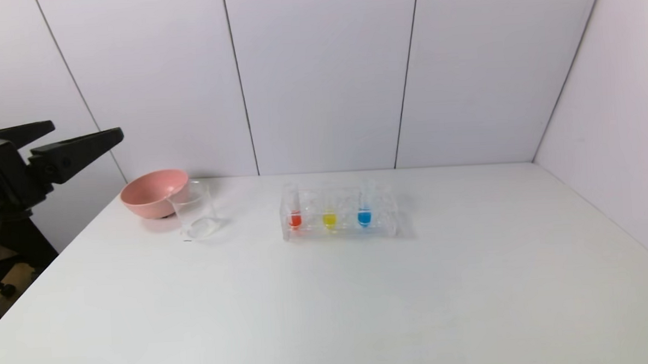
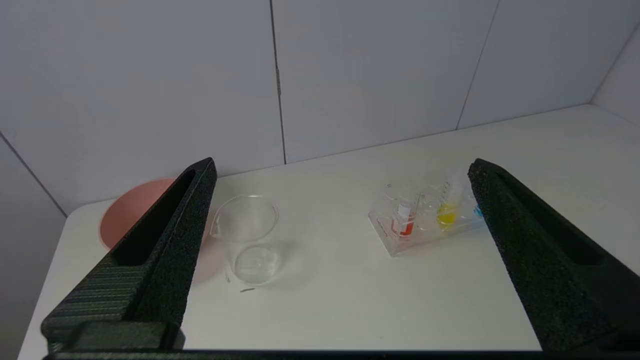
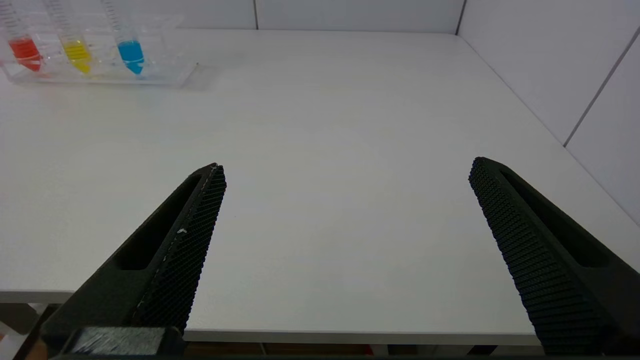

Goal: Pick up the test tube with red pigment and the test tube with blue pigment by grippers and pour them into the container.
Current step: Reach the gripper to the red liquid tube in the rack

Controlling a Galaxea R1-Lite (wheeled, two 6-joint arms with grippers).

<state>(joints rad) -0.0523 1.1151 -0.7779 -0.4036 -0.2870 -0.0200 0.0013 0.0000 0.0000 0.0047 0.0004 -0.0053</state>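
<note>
The left claw (image 1: 84,132) hangs in the air off the left edge of the white surface (image 1: 329,302), well apart from everything on it. Its two pointed black fingers (image 2: 170,235) are spread wide and grasp nothing.

Next to the right, near the back wall, sits a pink bowl (image 1: 154,192). Just beside it, toward the front and right, stands the container (image 1: 195,210), a clear glass beaker with a pouring lip; in the head view its rim overlaps the bowl's edge, and whether the two touch cannot be told. The beaker looks empty.

Farther right, near the middle of the surface, a clear tube rack (image 1: 339,213) stands lengthwise across the view. Three slim tubes stand upright in it in a row. The test tube with red pigment (image 1: 295,220) is at the rack's left end, a tube with yellow liquid (image 1: 329,220) is in the middle, and the test tube with blue pigment (image 1: 364,217) is to the right of that. Both task tubes are in the rack, untouched.

The right claw (image 3: 347,172) does not show in the head view. Its own wrist view shows it low at the near edge of the surface, to the right of the rack and well apart from it. Its fingers (image 3: 525,235) are released, spread wide with bare surface between them.
</note>
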